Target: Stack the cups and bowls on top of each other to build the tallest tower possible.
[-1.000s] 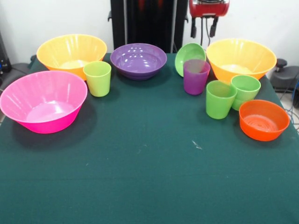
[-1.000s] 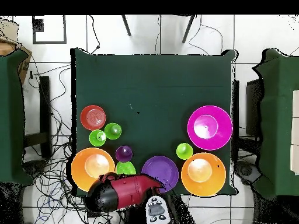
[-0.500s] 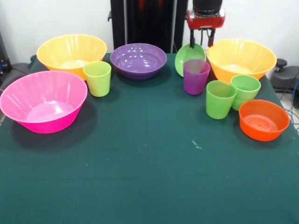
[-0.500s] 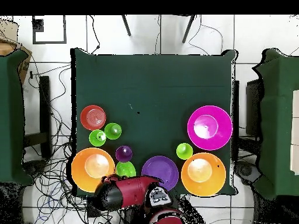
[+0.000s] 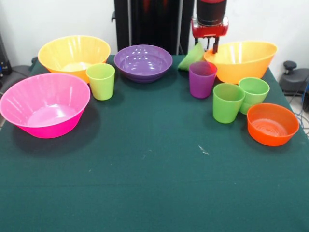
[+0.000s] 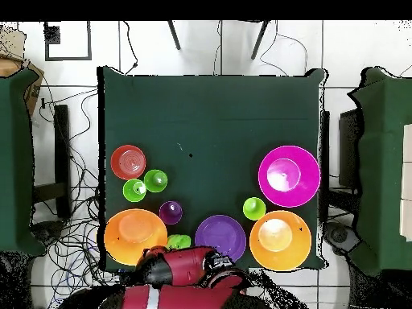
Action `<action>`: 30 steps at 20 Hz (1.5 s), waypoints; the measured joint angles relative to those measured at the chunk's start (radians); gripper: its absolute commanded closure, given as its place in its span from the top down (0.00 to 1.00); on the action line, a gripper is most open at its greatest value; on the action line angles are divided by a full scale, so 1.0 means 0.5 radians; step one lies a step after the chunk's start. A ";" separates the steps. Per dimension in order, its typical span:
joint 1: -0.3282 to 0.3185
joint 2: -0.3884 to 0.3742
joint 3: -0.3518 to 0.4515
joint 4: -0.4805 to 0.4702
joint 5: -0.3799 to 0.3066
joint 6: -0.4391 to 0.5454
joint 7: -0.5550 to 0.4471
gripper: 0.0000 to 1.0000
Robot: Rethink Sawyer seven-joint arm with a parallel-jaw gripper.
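Since the arm dropped, gripper [image 5: 208,43]: it's now low at the robot's edge of the desk, wedged between the small green bowl [image 5: 194,52] and the big orange-yellow bowl [image 5: 241,60]
Orange-yellow bowl: a moment ago it sat flat, now it's tipped with its rim lifted toward the side edge, and from overhead it has slid along the robot's edge
Small green bowl: knocked lower and more onto its side, right behind the purple cup [image 5: 202,78]
Claw state: it's apart, not clamped on a rim, though the bowls and cup crowd it and the arm [image 6: 181,269] covers it from above
What it means: looks more like a bump than a clean pick, so I'd guess the grab needs a retry
Tower: nothing stacked yet; small orange bowl [image 5: 272,123] near the side edge, purple bowl [image 5: 143,62] mid robot's edge, yellow-green cup [image 5: 101,80] just in front of the other orange-yellow bowl, all untouched
Hard to see: most of the green bowl, and I only count three green cups [image 5: 227,102]
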State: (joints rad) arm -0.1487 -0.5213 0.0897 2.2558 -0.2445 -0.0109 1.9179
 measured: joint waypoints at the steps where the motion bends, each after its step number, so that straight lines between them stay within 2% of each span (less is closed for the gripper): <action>1: 0.002 0.009 -0.005 0.000 0.000 0.000 0.000 1.00; 22: 0.004 0.044 -0.040 0.000 0.000 -0.019 0.000 1.00; 28: -0.002 -0.051 -0.037 0.002 0.000 -0.005 0.000 1.00; 30: -0.008 -0.152 -0.035 0.002 0.000 0.048 0.000 1.00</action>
State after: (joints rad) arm -0.1528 -0.5975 0.0724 2.2571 -0.2443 0.0128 1.9179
